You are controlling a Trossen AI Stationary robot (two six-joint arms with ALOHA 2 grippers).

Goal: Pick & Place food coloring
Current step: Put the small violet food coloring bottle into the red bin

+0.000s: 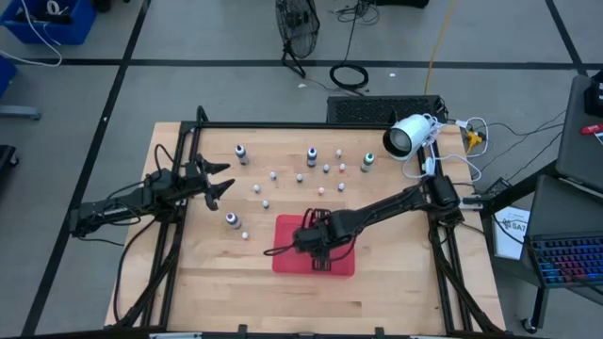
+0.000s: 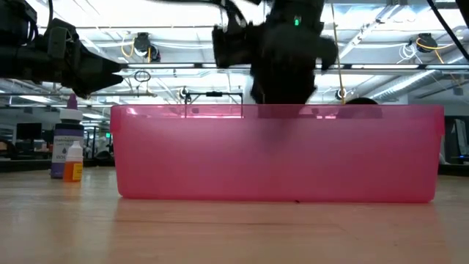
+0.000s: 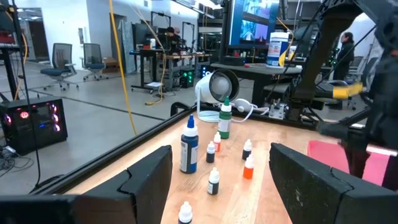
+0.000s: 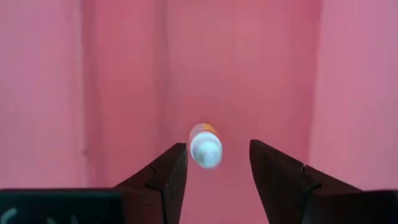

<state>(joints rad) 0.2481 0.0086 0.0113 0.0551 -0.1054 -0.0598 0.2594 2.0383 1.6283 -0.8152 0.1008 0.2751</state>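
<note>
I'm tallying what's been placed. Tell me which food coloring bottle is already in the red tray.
The small bottle with the white cap and orange body, lying between the right gripper's parted fingers over the red tray. All the other bottles stand on the bare table.

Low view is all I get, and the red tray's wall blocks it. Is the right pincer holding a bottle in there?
Observer: No. The right wrist view shows the right pincer open, with a small orange bottle in the gap, apparently free of both fingers.
Operator: Over the tray?
Observer: Yes. The high view puts that pincer above the red tray.
Operator: Left arm?
Observer: The left pincer is open and empty at the table's left side, facing the loose bottles standing on the wood.
</note>
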